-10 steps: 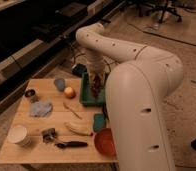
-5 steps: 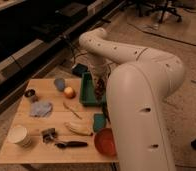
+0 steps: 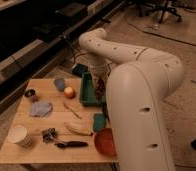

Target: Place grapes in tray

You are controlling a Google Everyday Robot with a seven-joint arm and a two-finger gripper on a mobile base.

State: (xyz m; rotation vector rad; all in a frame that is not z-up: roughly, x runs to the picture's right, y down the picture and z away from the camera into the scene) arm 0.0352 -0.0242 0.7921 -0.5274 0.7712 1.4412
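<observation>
- I see the gripper (image 3: 97, 76) over the right side of the tray (image 3: 86, 93), its fingers clamped on the grapes (image 3: 99, 86).
- The grapes hang just above the tray.

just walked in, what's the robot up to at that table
The robot's single arm reaches down over the far side of the wooden table. Its end effector is shut on the grapes, a dark reddish bunch, and holds them just over the green tray. As far as can be seen, they are not yet set down in it. An orange fruit, a banana and an orange bowl lie untouched.
</observation>
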